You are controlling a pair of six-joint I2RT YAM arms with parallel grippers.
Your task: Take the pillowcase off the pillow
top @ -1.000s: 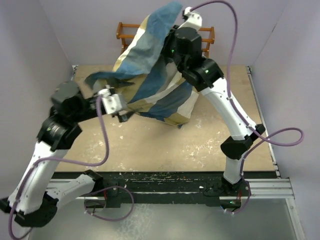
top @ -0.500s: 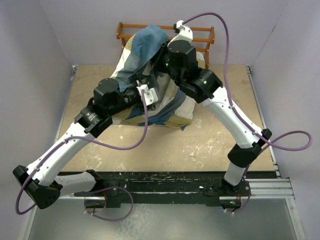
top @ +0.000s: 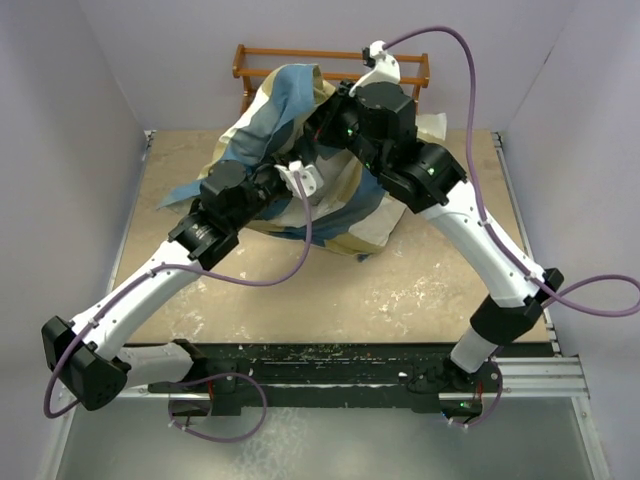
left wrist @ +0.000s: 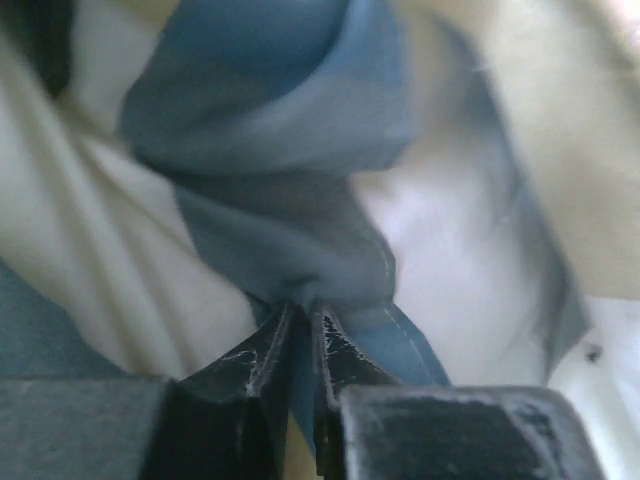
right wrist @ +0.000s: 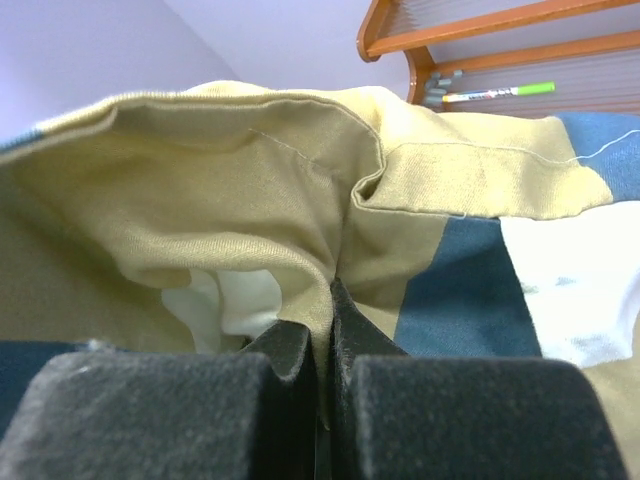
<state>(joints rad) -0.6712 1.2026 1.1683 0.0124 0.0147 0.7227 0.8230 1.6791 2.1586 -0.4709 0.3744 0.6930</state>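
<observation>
Down at the bottom of the overhead view, both arm bases sat on the dark rail point(top: 330, 365). Just above it lay the tan counter point(top: 400, 290), scuffed with white marks, with open room across its front and right. Purple cables point(top: 268, 283) looped off each arm, the left one sagging low over that bare stretch.

Up the frame, the two arms leaned in toward each other and met at the pillowcase point(top: 265, 120). It was a bulging heap of soft cloth in blue, tan and white blocks, sitting at the middle-top of the counter, a blue flap trailing out toward the left.

And there was the left end effector point(left wrist: 302, 318), jaws pinched nearly together on a bunched blue fold, the cloth puckered right at the tips. The right end effector point(right wrist: 322, 318) was clamped too, on a stitched tan hem at the top of the heap. Beside that hem the cloth gaped and a white patch point(right wrist: 235, 300) showed inside, too little of it to tell what it was. The right arm's black wrist blocked the overhead view of that grip.

Beyond the heap stood a wooden rack point(right wrist: 480, 28) of orange-brown rails, with a green-capped marker point(right wrist: 500, 92) lying among them. Pale lavender walls point(top: 100, 80) closed in left, right and behind.
</observation>
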